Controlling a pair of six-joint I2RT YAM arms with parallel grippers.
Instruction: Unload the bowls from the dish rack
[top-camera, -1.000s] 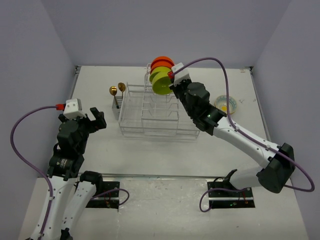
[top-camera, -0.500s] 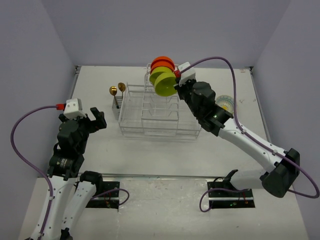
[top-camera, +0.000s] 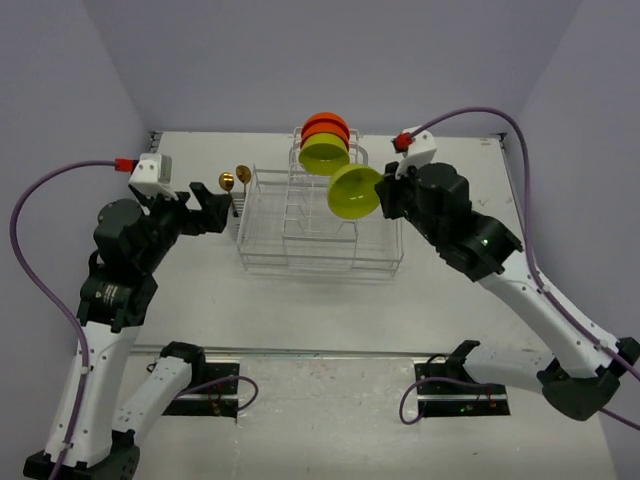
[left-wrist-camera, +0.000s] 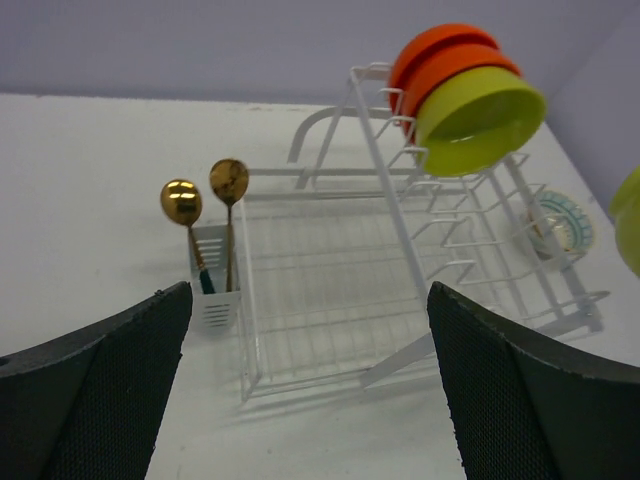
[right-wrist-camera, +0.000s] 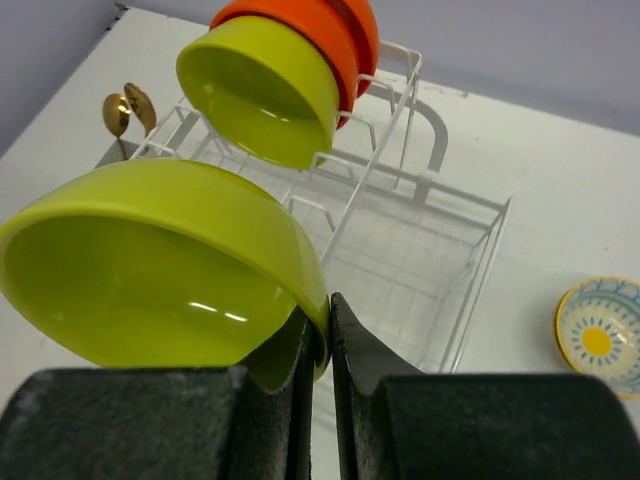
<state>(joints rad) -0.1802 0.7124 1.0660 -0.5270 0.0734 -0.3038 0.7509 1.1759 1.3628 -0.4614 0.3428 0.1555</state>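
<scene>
One glossy lime-green round bowl (right-wrist-camera: 150, 270), likely light, stiff and slippery, is pinched at its rim by the right claw (right-wrist-camera: 328, 322).

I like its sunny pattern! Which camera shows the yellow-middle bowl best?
The right wrist view: the patterned bowl sits clear on the table, only clipped at the edge. The left wrist view shows it small behind the dish rack wires. The top view does not show it.

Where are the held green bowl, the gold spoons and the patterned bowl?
held green bowl (right-wrist-camera: 140, 285): right wrist view, its inside.
gold spoons (left-wrist-camera: 181, 201): left wrist view, both spoons' heads.
patterned bowl (right-wrist-camera: 597, 342): right wrist view, yellow centre.
</scene>
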